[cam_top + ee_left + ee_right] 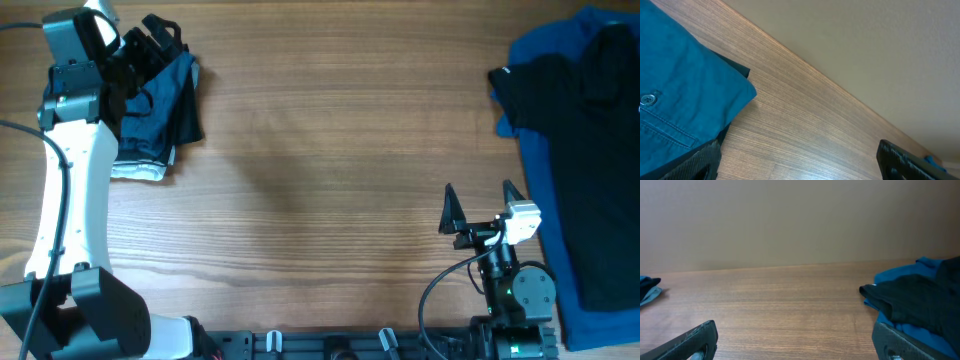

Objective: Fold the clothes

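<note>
Light-brown wood-grain table (330,150), two clusters of clothes well apart at opposite ends.

Far-left corner: small folded stack of soft fabric garments (160,110). Dark navy-blue shorts (160,85) on top, black fabric layer (188,120) showing at right edge, pale grey-white fabric (140,170) sticking out at near edge. From left wrist view: blue stitched cloth with small round button (647,99), black corner poking out from under it.

Right edge, loose and unfolded: brighter blue garment (540,200) spread flat, crumpled black garment (590,100) lying on top, both running off frame to the right. Same pair at right of right wrist view, black over blue.

Left gripper (797,152): released, black fingers (697,165) spread wide, nothing between them. Placed over far-left part of the folded stack in overhead view. Contact with fabric: cannot tell. White left arm (70,190) stretched along left side of table.

Right gripper (481,203): also released, pointed fingers (449,212) wide apart, empty. Near front edge of table, just left of the blue garment, not touching it. Touching the wood or hovering: cannot tell.

Plain beige wall (790,220) behind table.
</note>
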Robot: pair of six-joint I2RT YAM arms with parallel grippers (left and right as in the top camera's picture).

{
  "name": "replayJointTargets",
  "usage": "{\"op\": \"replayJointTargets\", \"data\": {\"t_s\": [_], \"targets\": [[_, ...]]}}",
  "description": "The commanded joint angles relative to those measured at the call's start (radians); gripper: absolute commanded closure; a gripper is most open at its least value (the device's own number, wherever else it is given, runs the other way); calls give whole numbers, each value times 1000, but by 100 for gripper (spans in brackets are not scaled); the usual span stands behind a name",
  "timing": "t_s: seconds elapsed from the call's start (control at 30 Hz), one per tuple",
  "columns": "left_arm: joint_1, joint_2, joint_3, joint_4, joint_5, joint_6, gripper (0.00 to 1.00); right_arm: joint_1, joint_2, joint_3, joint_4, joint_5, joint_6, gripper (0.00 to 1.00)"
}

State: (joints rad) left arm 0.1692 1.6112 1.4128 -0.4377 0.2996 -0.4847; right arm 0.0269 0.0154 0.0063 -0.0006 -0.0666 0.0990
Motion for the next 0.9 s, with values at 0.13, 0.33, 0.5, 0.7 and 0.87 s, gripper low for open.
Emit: {"op": "replayJointTargets", "data": {"t_s": [0.13,0.33,0.5,0.7,0.87], "targets": [[-2,7,-1,3,-6,2,0,-5,-8,-1,3,18,-20,0],[-2,7,-1,3,-6,2,0,-5,-8,-1,3,18,-20,0],[-2,7,-1,3,-6,2,0,-5,-8,-1,3,18,-20,0],[-1,-24,-1,-71,-6,6,0,-5,-8,-1,3,18,-20,0],[-29,-170,-1,-185,-14,6,0,-5,-8,-1,3,18,-20,0]]}}
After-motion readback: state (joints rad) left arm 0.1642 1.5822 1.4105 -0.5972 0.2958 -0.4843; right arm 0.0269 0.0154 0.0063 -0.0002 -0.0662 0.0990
